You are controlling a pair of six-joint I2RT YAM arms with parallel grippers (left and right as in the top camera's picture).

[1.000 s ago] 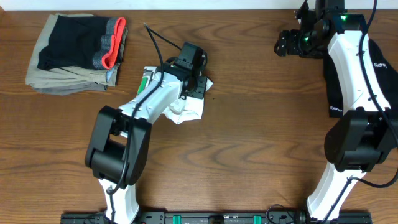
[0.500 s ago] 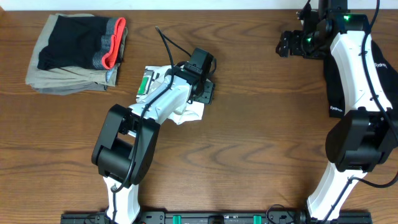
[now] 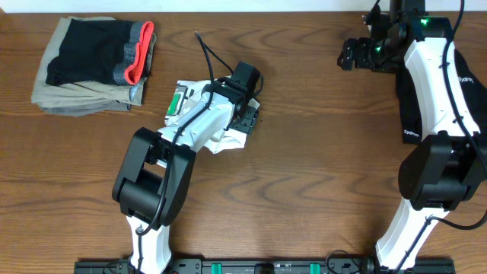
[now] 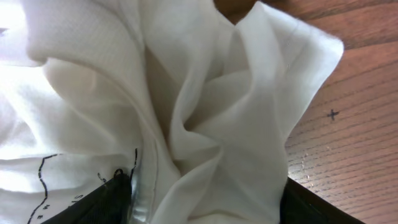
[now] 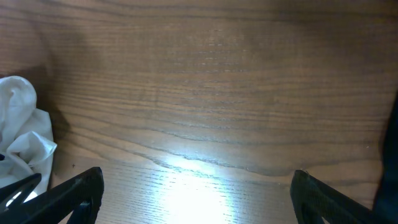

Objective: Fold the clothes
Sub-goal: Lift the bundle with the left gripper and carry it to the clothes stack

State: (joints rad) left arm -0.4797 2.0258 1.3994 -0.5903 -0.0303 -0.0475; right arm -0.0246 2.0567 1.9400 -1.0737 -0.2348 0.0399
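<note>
Wood-grain table [image 3: 304, 190], brown, smooth, with glare on it in my right wrist view.

Folded stack [image 3: 91, 65] at the far left is my landmark: flat rectangle, beige layer underneath, black on top, grey band with a red edge.

Black top [image 3: 405, 91], soft, dark, small white logos, lies farthest right of the stack, partly under my right arm.

White T-shirt [image 3: 228, 139] sits just right of the stack and a bit nearer me. It is a crumpled cotton lump, not flat, with deep soft folds and one pointed corner sticking up in the left wrist view.

Left gripper [image 3: 247, 118] is on the shirt's side away from the stack. Its black fingers [image 4: 109, 202] stand wide, with loose cloth bunched between them and nothing looking pinched.

Right gripper [image 3: 350, 55] is far right of the stack, short of the black top. Jaws wide, bare wood between, holding nothing.

Green printed patch [image 3: 176, 100] is on the shirt edge nearest the stack.

Thin dark lettering [image 4: 43, 180] is on the cloth by the left finger.
</note>
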